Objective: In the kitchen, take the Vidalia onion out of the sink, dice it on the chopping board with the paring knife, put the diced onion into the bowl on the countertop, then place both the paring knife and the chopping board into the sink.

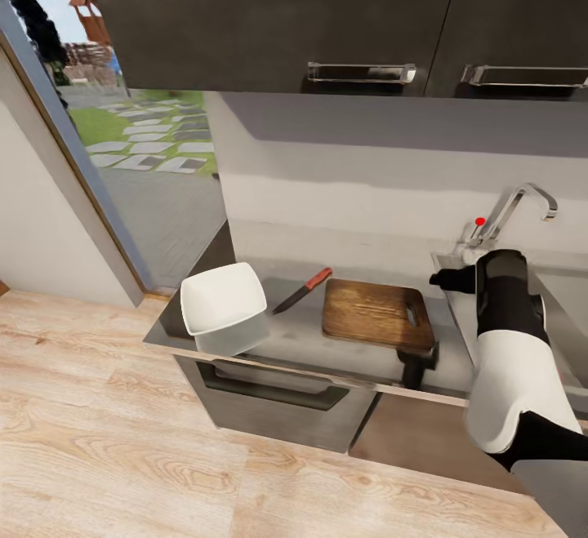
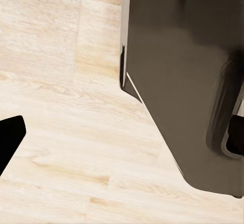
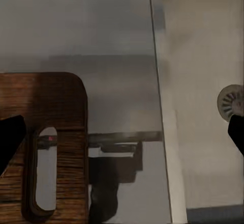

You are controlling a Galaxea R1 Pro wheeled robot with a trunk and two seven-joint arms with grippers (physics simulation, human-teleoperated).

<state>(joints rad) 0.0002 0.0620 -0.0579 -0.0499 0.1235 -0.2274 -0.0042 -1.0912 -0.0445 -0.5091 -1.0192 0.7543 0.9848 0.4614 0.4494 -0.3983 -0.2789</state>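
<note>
Hovering right claw beside chopping board

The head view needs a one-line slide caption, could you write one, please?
Bowl, knife and board lined up on the countertop, right arm raised beside the tap.

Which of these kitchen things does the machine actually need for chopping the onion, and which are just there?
Needed:
- chopping board
- knife
- bowl
- sink
- countertop

Just there:
- tap
- upper cabinets
- drawer
- wooden floor
</note>
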